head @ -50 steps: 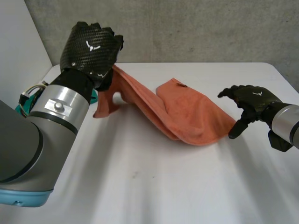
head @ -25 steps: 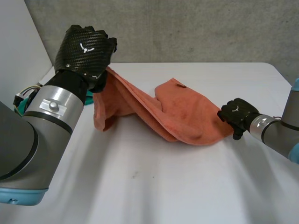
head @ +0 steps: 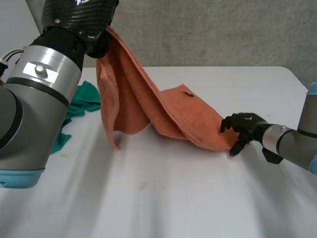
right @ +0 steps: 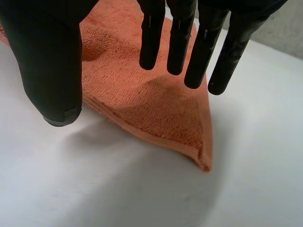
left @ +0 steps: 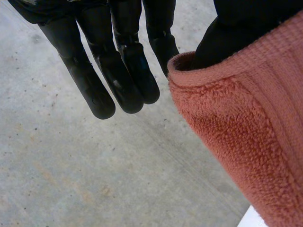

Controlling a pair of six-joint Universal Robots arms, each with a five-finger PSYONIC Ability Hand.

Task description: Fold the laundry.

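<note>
An orange towel [head: 188, 116] stretches across the white table [head: 173, 198]. My left hand [head: 74, 15] is high at the far left, shut on the towel's left end. That end hangs from it in a long fold down to the table. In the left wrist view the towel [left: 246, 127] is bunched at the thumb side, beside my left hand's [left: 118, 61] straight fingers. My right hand [head: 242, 128] is low at the towel's right corner. In its wrist view my right hand [right: 177, 38] is open. Its fingers are over the towel [right: 142, 99] near that corner, with the thumb [right: 47, 61] spread apart beside the towel's edge.
A green cloth [head: 81, 96] lies on the table at the left, partly behind my left arm. A grey wall runs along the table's far edge. Bare table surface spreads in front of the towel.
My left hand has risen, lifting the towel's left end well off the table. My right hand has come down at the towel's right corner.
</note>
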